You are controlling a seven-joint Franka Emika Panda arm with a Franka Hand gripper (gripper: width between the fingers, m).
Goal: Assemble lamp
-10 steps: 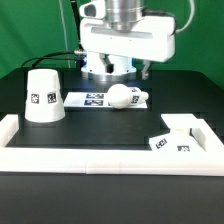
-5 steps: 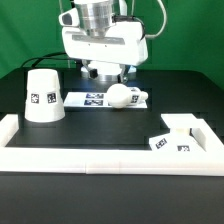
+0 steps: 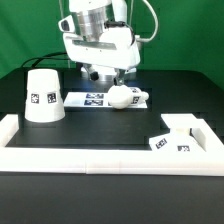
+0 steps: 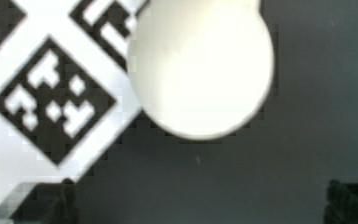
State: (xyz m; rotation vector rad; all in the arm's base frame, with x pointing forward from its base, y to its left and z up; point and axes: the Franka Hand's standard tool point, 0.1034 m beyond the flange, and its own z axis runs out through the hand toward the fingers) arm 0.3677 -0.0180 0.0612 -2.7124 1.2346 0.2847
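Observation:
The cone-shaped shade [image 3: 41, 95] stands upright on the black table at the exterior view's left. The bulb [image 3: 126, 96] lies on its side at the end of the marker board [image 3: 92, 99]. The square base block [image 3: 172, 136] sits at the exterior view's right, by the rail corner. My gripper [image 3: 108, 76] hangs just above and behind the bulb, apart from it. In the wrist view the bulb's rounded white end [image 4: 202, 70] fills the middle, and my gripper [image 4: 197, 205] is open and empty, with dark fingertips [image 4: 43, 200] at both lower corners.
Long white border rails [image 3: 100, 157] run along the front and both sides of the table. The marker board's tags [image 4: 43, 90] show beside the bulb in the wrist view. Black cables trail behind the shade.
The arm has moved toward the exterior view's left and come down lower, closer over the bulb. The lamp parts have not moved.

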